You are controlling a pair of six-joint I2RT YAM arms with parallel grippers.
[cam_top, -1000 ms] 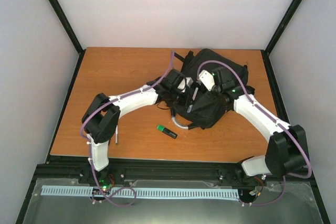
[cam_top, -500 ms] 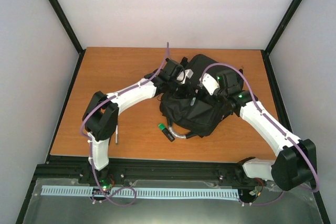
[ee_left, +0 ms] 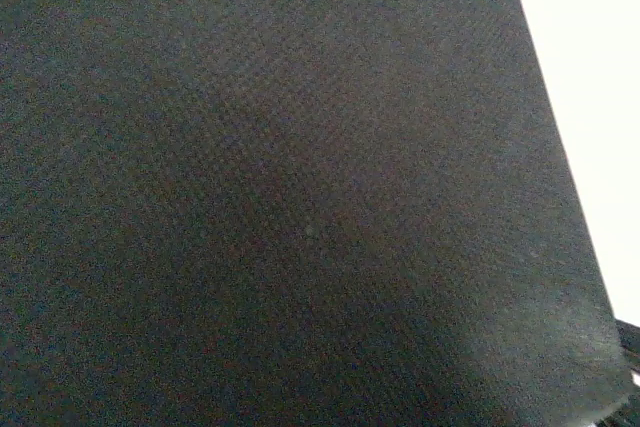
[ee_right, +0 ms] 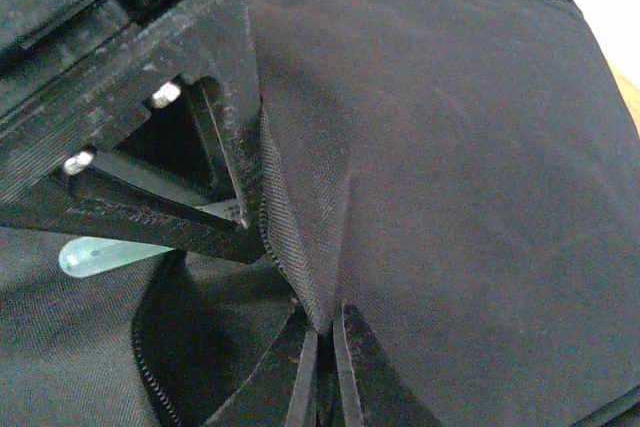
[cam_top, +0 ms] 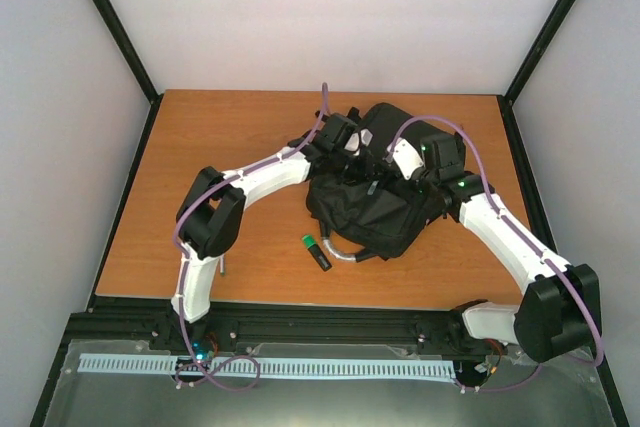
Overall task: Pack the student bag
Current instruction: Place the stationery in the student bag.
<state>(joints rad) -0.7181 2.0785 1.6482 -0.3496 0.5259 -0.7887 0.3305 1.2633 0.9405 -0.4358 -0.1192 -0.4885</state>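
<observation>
The student bag is a large black backpack lying at the middle right of the wooden table, its pale grey loop handle toward the near side. My right gripper is shut on a fold of fabric at the bag's zip edge, holding the opening up. My left gripper reaches into the bag's top from the left. Its fingers show at the opening, with a pale green translucent rod just below them. Black bag fabric fills the left wrist view and hides the jaws.
A green and black highlighter lies on the table just left of the loop handle. A thin pale grey pen rests by the left arm's elbow. Black frame posts and white walls enclose the table.
The bag's near flap has slid toward the highlighter. Both wrists have shifted a little over the bag, and the left arm's elbow has swung to the right.
</observation>
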